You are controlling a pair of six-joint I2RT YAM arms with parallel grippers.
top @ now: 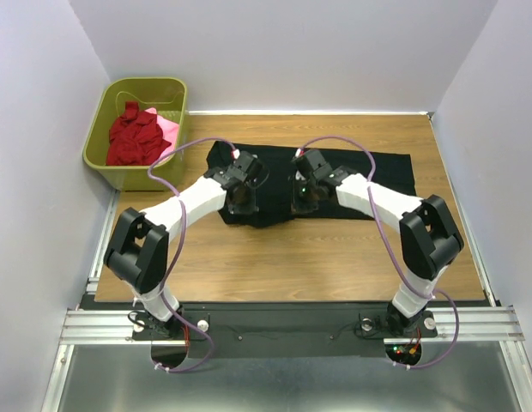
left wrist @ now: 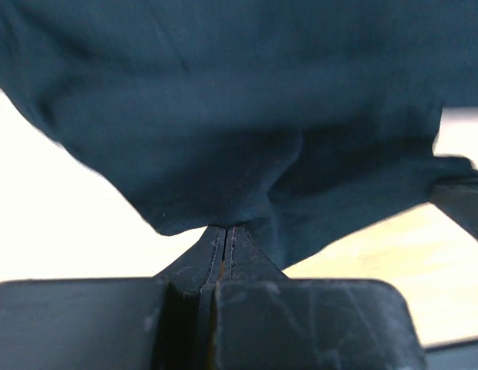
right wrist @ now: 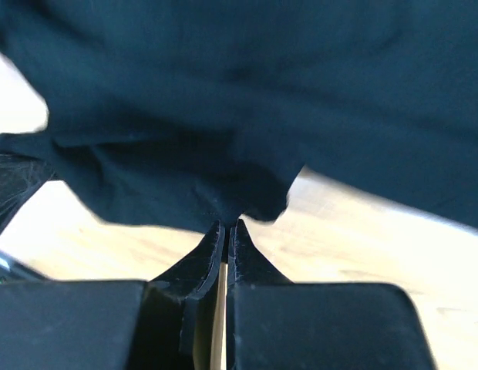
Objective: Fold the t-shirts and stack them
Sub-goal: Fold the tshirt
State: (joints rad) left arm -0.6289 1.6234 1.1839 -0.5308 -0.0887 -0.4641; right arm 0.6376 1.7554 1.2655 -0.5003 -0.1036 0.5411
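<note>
To fold cleanly, both claws should probably travel together at matching height, keeping the pinched hem taut. The left gripper (left wrist: 226, 231) has its jaws pressed together on a bunch of the black t-shirt (top: 382, 176), and the right gripper (right wrist: 226, 225) is clamped the same way beside it. The shirt lies spread across the middle of the wooden table (top: 292, 266) — the dark red t-shirt (top: 133, 137) and pink t-shirt (top: 168, 127) wait in the green basket (top: 101, 163), far left.
</note>
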